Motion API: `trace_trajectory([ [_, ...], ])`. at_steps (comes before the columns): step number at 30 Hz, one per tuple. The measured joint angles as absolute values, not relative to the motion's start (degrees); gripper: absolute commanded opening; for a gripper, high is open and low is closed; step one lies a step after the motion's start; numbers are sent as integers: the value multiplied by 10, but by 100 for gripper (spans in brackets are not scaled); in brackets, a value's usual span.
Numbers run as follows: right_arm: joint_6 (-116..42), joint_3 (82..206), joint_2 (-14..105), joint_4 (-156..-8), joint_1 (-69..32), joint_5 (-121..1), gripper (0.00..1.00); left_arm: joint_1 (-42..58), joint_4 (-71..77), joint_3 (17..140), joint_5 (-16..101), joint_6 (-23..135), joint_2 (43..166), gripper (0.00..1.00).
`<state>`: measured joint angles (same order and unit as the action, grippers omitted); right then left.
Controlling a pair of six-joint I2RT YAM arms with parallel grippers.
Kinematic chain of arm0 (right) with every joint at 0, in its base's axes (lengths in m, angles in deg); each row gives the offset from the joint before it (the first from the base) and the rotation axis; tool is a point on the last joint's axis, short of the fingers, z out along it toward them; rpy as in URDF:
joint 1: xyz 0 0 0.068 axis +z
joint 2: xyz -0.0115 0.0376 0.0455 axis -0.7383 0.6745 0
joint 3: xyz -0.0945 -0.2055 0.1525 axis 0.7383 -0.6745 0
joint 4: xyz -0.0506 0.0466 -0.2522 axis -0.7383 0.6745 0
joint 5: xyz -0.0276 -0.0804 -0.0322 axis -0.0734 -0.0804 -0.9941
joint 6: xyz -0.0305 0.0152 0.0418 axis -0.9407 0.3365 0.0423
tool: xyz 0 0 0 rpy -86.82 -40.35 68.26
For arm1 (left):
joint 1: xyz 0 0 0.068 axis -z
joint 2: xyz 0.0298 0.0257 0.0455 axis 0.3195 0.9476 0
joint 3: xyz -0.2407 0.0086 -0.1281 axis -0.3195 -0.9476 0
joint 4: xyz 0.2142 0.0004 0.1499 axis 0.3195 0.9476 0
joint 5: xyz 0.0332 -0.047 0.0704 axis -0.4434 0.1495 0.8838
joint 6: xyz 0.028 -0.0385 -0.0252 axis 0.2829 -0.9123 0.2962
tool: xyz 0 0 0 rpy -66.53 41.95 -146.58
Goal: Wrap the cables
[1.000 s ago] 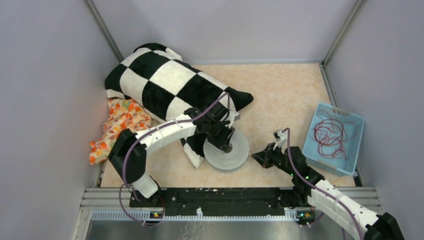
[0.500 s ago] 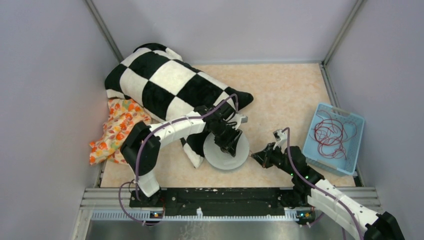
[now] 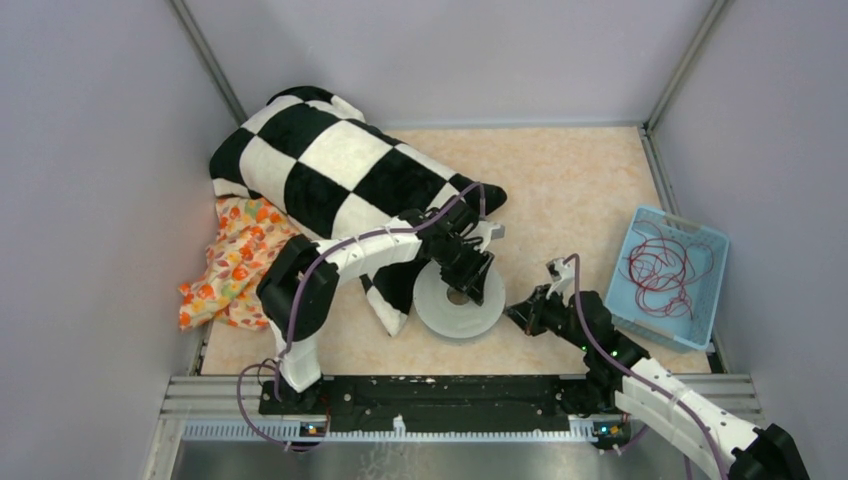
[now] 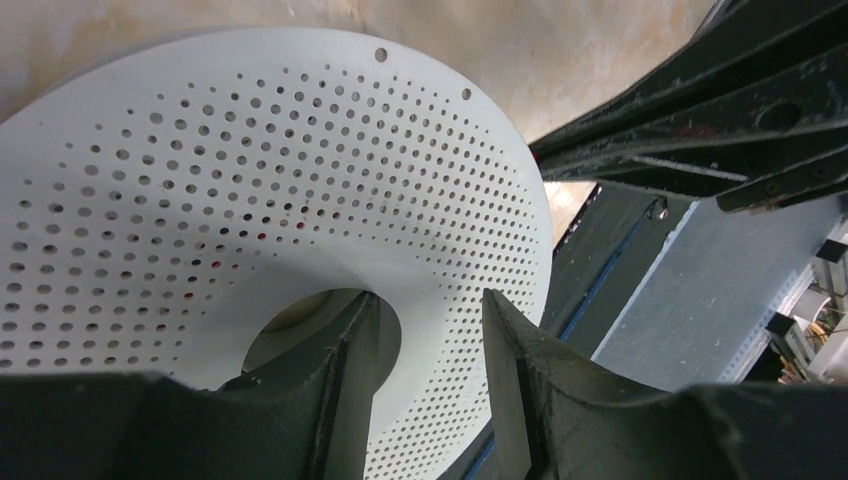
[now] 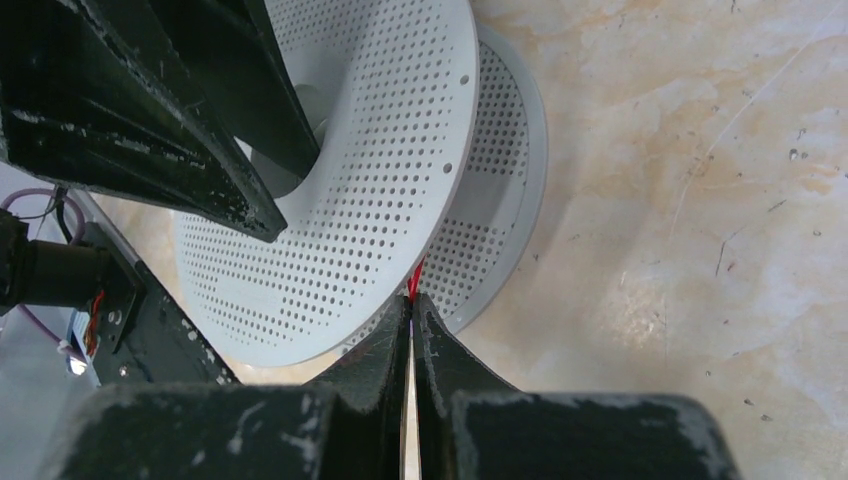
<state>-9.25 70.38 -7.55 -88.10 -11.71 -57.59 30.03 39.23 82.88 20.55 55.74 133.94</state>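
At the tabletop's point(image 3: 560, 180) centre, the left jaws stand half-apart, one finger point(image 4: 345, 360) hooked in the spool's point(image 3: 445, 312) hub hole, probably to turn it. From 4 o'clock the right jaws pinch a red cable point(image 5: 414, 277) between its flanges. The other cables point(image 3: 660, 268) lie in the basket point(image 3: 645, 315) at 3 o'clock.

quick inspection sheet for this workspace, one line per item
surface: beige marbled table, fine scratches visible in the right wrist view
job's things: white perforated spool lying flat near the middle
clutter: checked pillow; orange floral cloth by the left wall
grippers: left gripper jaws apart, one finger in the spool's centre hole; right gripper shut on a red strand
cables: red strand runs from the right gripper in between the spool's two discs; loose cables tangled in the blue basket
surroundings: plain grey walls, metal corner posts
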Motion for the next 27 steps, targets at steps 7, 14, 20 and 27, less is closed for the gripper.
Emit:
trace_trajectory([
  [7, -98, 709, -79, -847, -117, -578, 0, 282, 370, 876, 169, 555, 1387, 49],
  [14, -95, 711, -84, -854, -117, -575, 0, 259, 333, 902, 129, 543, 1399, 48],
  [20, -67, 696, -98, -881, -115, -597, 0, 259, 308, 898, 112, 525, 1399, 49],
  [27, -11, 697, -80, -871, -112, -640, 0, 259, 290, 888, 111, 506, 1399, 48],
])
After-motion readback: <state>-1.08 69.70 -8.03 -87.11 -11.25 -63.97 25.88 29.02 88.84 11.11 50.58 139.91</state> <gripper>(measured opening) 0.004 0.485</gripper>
